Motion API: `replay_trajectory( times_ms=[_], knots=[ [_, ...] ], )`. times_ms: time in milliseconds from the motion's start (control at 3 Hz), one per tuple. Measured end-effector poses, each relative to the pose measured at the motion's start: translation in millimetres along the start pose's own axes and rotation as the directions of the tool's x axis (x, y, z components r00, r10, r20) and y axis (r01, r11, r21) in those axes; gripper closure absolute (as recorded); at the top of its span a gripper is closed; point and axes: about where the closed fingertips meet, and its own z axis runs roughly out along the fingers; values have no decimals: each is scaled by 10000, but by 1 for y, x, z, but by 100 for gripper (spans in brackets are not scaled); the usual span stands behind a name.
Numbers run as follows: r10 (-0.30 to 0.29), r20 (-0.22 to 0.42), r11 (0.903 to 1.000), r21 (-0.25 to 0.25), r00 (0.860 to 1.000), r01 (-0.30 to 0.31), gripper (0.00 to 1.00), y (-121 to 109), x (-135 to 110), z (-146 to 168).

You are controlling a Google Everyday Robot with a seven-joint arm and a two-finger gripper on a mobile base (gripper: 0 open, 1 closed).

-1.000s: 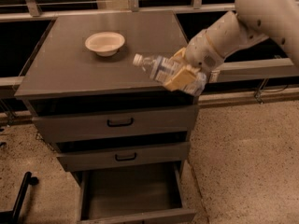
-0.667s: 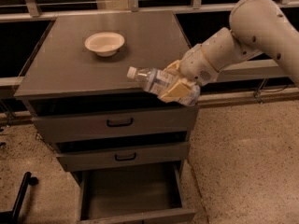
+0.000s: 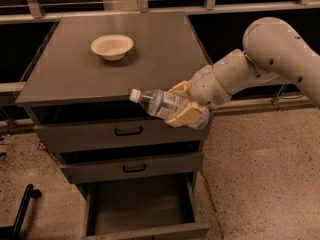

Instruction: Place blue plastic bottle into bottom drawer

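Note:
The blue plastic bottle [image 3: 161, 104], clear with a white cap and a pale label, lies sideways in the air with its cap pointing left. My gripper [image 3: 184, 110] is shut on its body, yellowish fingers [image 3: 182, 115] wrapped around it. It hangs in front of the cabinet's top front edge, over the top drawer's front, right of centre. The bottom drawer [image 3: 142, 204] stands pulled out at the bottom of the view, an open dark tray with nothing seen inside. The bottle is well above it.
A shallow cream bowl [image 3: 112, 46] sits on the cabinet top [image 3: 70, 74]. Two shut drawers with black handles [image 3: 128, 131] lie between the top and the open drawer. My white arm [image 3: 260, 64] reaches in from the right. A black object [image 3: 22, 209] stands on the speckled floor at left.
My gripper has carried the bottle down and forward, off the cabinet top to in front of the top drawer. The bowl and the drawers have not moved.

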Motion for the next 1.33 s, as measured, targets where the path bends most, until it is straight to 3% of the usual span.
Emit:
replay_trajectory(
  times_ms=[667,1333],
  knots=[
    [-697,-35,9963,-503,9976,694,100,18,13,26],
    [-1594,48,9851,-645,9872,1594,100,44,55,112]
  ],
)
